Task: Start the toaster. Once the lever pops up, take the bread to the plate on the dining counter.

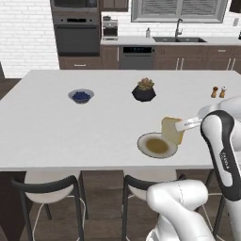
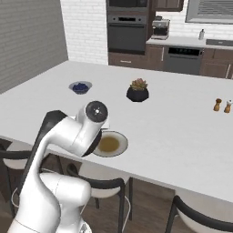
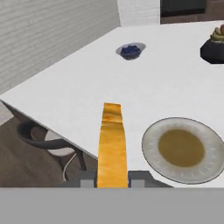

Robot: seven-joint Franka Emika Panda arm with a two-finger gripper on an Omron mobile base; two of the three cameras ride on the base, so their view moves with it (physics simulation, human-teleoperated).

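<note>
Gripping bread (image 3: 112, 144) edge-on, hand (image 3: 112, 179) closed on it, beside plate (image 3: 151, 133).

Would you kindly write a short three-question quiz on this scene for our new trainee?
1. True or false: the bread already lies flat on the plate.
2. Which object sits nearest the plate: A) bowl of blue berries, B) potted plant, C) shakers?
3. Fill in: the tool is shut on the ____.

Key: 1 false, the slice is held on edge above the dining counter beside the plate. 2 B. 3 bread.
</note>
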